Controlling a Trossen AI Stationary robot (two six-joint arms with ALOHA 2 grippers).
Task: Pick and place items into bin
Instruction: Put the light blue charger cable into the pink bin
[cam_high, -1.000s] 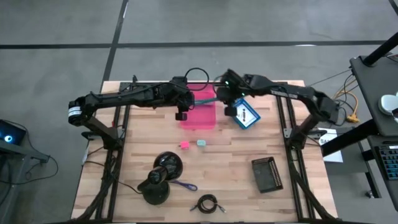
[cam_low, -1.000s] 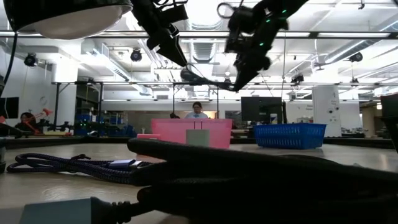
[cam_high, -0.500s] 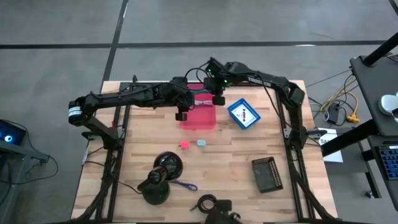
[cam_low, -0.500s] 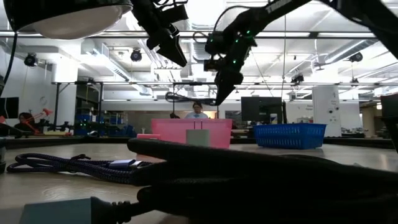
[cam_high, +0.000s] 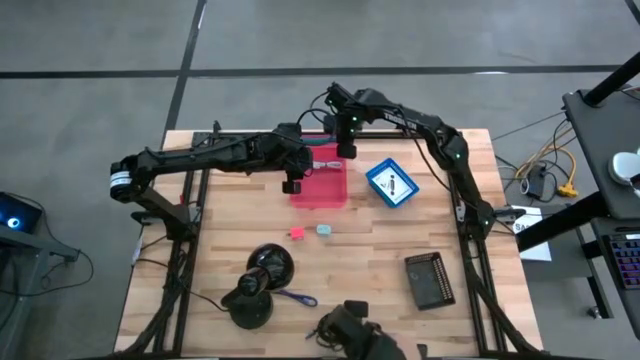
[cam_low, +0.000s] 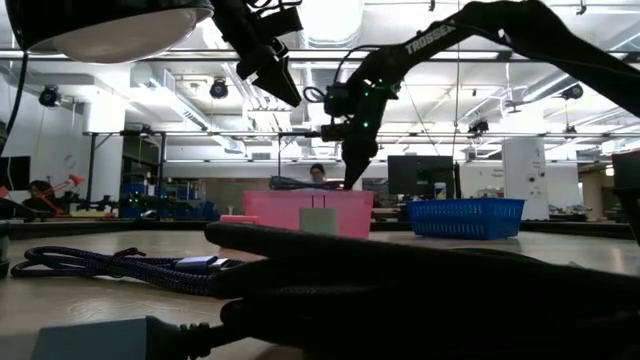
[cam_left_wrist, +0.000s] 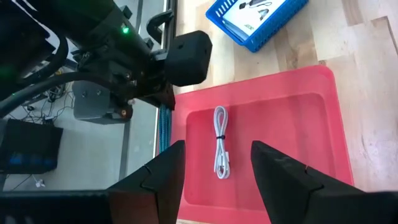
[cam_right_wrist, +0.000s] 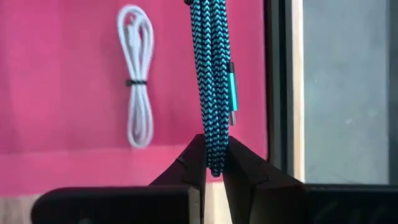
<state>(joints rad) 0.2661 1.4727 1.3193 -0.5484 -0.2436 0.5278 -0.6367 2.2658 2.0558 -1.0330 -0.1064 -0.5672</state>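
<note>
My right gripper (cam_high: 346, 148) is shut on a bundled teal braided cable (cam_right_wrist: 211, 74) above the far edge of the pink bin (cam_high: 320, 190). A white coiled cable (cam_left_wrist: 220, 149) lies on the bin's floor. My left gripper (cam_left_wrist: 214, 180) is open and hovers above the bin's left side, touching nothing. A pink cube (cam_high: 296, 233) and a pale teal cube (cam_high: 324, 229) sit on the table near the bin. The purple braided cable lies beside the large black object (cam_high: 260, 285). The black coiled cable is hidden behind a dark shape (cam_high: 350, 328). My right gripper pinches the teal cable bundle at one end (cam_right_wrist: 211, 134) between its two fingers (cam_right_wrist: 186, 163). The fingers come from above, pointing down, and lie across the bundle. The bundle sticks out sideways to the left from them over the bin's far edge, its lower part (cam_low: 295, 183) at rim height.
A blue basket (cam_high: 392, 183) with small pieces stands right of the bin. A black box (cam_high: 430, 280) lies toward the near right corner. The arms' frames run along both table sides. People show in the room beyond the table (cam_low: 318, 176).
My right gripper has carried the teal cable from the bin's right side, by the blue basket, toward the table's far left. It has come down over the bin's far edge, still shut on the cable. A dark shape has come in at the near edge, over the black coiled cable.
</note>
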